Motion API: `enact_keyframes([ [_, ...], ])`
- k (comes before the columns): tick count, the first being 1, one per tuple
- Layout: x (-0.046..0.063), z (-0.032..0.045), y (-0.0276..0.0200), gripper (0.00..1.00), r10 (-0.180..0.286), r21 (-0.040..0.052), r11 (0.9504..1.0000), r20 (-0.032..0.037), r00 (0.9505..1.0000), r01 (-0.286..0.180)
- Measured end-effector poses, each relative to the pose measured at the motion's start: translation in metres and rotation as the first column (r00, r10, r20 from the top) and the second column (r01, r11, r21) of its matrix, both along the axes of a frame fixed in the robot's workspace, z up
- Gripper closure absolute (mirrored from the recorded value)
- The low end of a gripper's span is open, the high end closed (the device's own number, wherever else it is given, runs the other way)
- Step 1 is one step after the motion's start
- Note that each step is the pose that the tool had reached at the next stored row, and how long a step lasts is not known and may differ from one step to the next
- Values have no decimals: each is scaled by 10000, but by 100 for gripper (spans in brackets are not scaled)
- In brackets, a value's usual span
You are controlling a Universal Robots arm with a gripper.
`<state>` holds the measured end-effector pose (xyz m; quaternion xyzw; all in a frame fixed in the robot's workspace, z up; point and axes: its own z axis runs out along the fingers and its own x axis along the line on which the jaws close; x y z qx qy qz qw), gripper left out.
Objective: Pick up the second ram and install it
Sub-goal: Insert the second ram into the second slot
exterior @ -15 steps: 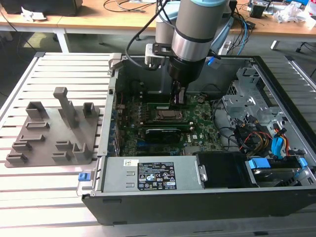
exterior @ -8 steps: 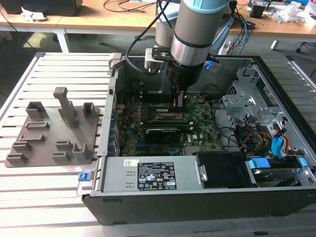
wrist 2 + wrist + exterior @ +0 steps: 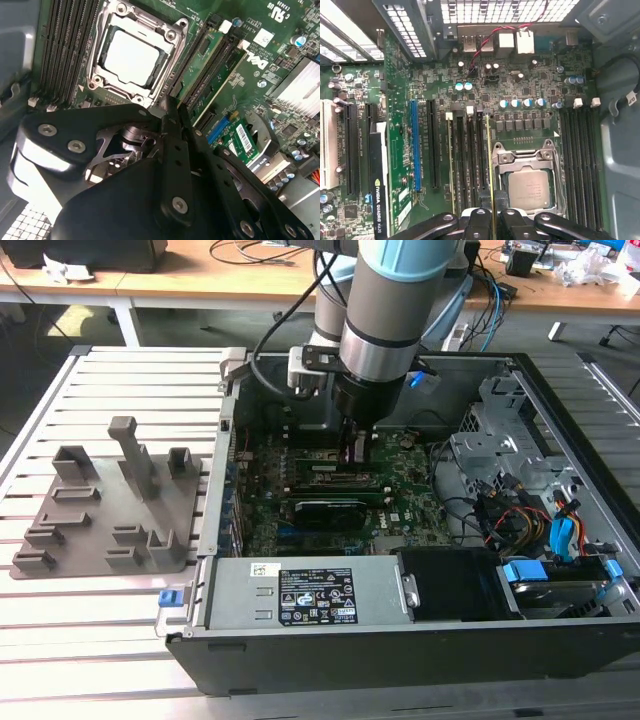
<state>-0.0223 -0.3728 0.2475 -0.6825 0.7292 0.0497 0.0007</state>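
Observation:
The second ram [image 3: 489, 150] is a thin green stick seen edge-on, running along the memory slot right beside the CPU socket [image 3: 527, 185]. My gripper [image 3: 490, 212] is shut on its near end, with a black finger pressed on each side. In the second wrist view the same stick [image 3: 199, 55] lies between the socket [image 3: 131, 52] and another green stick [image 3: 222, 75], and the closed gripper [image 3: 172, 112] meets its end. In the exterior view the gripper [image 3: 355, 445] reaches down into the open computer case over the motherboard [image 3: 330, 490]. I cannot tell whether the stick is fully seated.
Another ram stick [image 3: 451, 160] stands two slots away. A graphics card [image 3: 377, 190] and expansion slots lie beyond it. The case holds a drive cage [image 3: 500, 430], cables and a power supply [image 3: 310, 595]. A grey fixture [image 3: 110, 510] with upright posts sits outside on the slatted table.

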Motion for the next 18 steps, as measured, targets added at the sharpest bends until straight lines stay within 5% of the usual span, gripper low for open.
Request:
enact_keyframes([
  [1,-2,-7,-22,86,0,-72,10000,1,10000,0],
  [4,-11,-50,-101,86,-4,-52,10000,2,10000,4],
  [18,-28,-210,-104,86,-190,-54,9998,0,9998,190],
])
